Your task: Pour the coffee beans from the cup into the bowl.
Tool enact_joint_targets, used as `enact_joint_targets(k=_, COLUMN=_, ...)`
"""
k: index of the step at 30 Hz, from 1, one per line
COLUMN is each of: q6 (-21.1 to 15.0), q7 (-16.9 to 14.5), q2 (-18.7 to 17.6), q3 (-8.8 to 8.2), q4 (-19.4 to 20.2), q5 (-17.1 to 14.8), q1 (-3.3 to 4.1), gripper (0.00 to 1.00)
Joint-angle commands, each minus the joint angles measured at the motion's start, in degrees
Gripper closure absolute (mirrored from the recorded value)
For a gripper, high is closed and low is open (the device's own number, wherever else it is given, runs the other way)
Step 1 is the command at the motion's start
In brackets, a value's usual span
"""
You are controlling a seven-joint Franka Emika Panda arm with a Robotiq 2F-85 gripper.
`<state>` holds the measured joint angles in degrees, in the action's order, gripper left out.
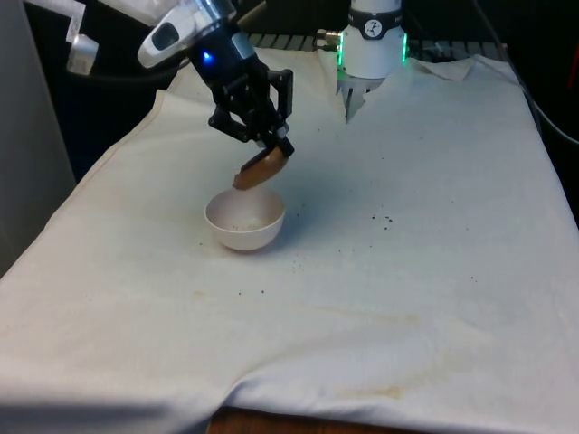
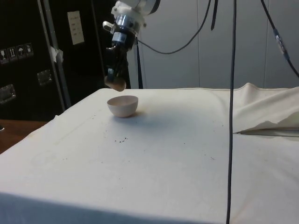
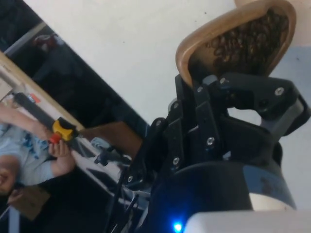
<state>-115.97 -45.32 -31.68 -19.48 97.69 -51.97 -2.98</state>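
A small brown wooden cup (image 1: 263, 168) hangs tilted over the rim of a white bowl (image 1: 244, 220), mouth still facing upward. My gripper (image 1: 270, 147) is shut on the cup's rim. From the side, the cup (image 2: 115, 83) hangs just above and to the far side of the bowl (image 2: 123, 105). The wrist view looks into the cup (image 3: 238, 41), where dark coffee beans (image 3: 250, 39) lie packed against the lower wall, with the gripper (image 3: 228, 90) clamped on its edge. The bowl's inside looks pale and bare in the front view.
A few stray dark specks (image 1: 380, 220) lie on the white cloth right of the bowl and in front of it. The cloth is rucked up at the far right (image 2: 266, 112). A person's hand holding a yellow and red device (image 3: 60, 133) shows beyond the table edge.
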Motion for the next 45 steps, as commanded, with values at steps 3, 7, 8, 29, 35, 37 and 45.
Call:
enact_joint_targets(k=3, q6=2.12, q7=-0.34, q2=-0.29, q3=-0.57, q4=-0.92, q5=-0.80, q1=-0.57, gripper=1.00)
enact_joint_targets(k=7, q6=4.76, q7=-0.92, q2=-0.52, q3=-2.06, q4=-1.78, q5=-2.18, q1=-0.57, gripper=1.00)
enact_joint_targets(k=8, q6=4.01, q7=-0.92, q2=-0.23, q3=-2.35, q4=-1.38, q5=-1.95, q1=-0.06, gripper=1.00)
enact_joint_targets(k=29, q6=11.80, q7=-2.64, q2=-1.83, q3=-4.58, q4=-2.41, q5=-10.37, q1=-0.63, gripper=1.00)
enact_joint_targets(k=35, q6=12.83, q7=-3.04, q2=-2.01, q3=-5.44, q4=-2.06, q5=-12.26, q1=-0.23, gripper=1.00)
enact_joint_targets(k=37, q6=14.27, q7=-2.86, q2=-2.29, q3=-5.44, q4=-2.41, q5=-13.35, q1=-0.69, gripper=1.00)
enact_joint_targets(k=45, q6=16.90, q7=-2.98, q2=-2.92, q3=-6.47, q4=-2.52, q5=-16.27, q1=-0.80, gripper=1.00)
